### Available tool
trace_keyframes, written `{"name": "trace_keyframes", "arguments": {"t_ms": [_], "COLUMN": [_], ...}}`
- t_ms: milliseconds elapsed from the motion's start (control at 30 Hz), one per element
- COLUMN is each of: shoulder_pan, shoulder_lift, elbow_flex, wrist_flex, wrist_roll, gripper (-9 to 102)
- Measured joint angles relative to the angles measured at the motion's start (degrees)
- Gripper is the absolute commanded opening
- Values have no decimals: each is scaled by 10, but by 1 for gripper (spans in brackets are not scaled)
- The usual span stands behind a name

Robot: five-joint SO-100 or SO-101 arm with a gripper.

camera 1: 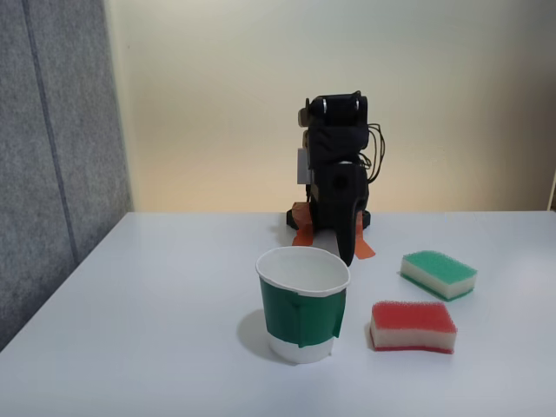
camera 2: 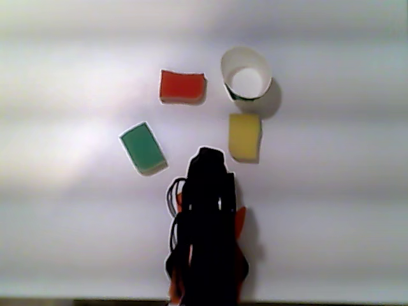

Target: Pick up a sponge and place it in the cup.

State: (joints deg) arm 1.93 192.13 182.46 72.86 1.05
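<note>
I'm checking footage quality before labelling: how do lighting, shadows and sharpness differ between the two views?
Fixed view: even, soft light, a faint shadow left of the cup, the sponge fairly sharp. Other view: pale horizontal bands cross the table, the arm is a featureless black shape, edges soft, the cup's shadow falls right.

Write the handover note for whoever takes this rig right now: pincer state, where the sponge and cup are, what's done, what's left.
Pincer: pointing down at the table behind the cup, holding nothing; open or shut cannot be told.
Red-topped sponge: flat on the table, right of the cup in the fixed view, apart from it, untouched.
Green-banded paper cup: upright, nothing seen inside in the other view.
Also on the table: green-topped sponge and yellow sponge; leave both.
Done: nothing yet.
Left: grasp the red-topped sponge, lift, drop it in the cup.
</note>
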Motion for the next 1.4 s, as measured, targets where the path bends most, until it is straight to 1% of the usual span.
{"name": "trace_keyframes", "arguments": {"t_ms": [133, 433, 600, 733, 900, 1000, 1100, 1233, 1400], "shoulder_pan": [13, 8, 0, -10, -18, -19, -18, -19, -18], "shoulder_lift": [0, 0, -4, -60, -201, -306, -409, -528, -667], "elbow_flex": [0, 0, -24, -76, -157, -228, -314, -445, -605], "wrist_flex": [0, 4, 18, 20, 25, 10, 4, 19, 30], "wrist_roll": [6, 1, 27, 58, 76, 79, 73, 51, 50], "gripper": [0, 0, 0, 0, 0, 0, 0, 0, 0]}}
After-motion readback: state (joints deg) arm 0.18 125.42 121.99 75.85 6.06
